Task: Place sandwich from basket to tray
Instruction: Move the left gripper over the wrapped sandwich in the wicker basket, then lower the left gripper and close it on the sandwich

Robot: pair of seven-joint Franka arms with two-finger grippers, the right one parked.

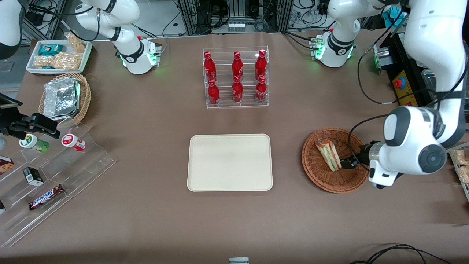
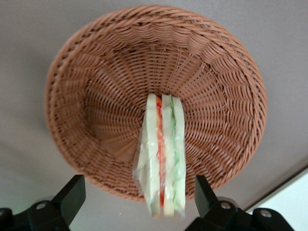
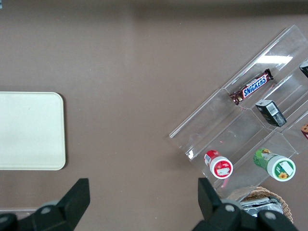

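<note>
tool [image 2: 139, 202] fingertips visible inside the wrist view's edge.

a wide table [image 1: 146, 154] covered in a plain matte brown sheet fills nearly the whole front view, evenly lit from above with only soft shadows. along the edge farthest from the front camera runs a grey floor [image 1: 154, 16] with metal frame posts [image 1: 190, 14], loose black cables [image 1: 216, 14] and a white power strip [image 1: 236, 26]. toward the working arm's end stands a black control box [image 1: 403, 79] with a yellow panel and a red button [image 1: 398, 83].
</note>
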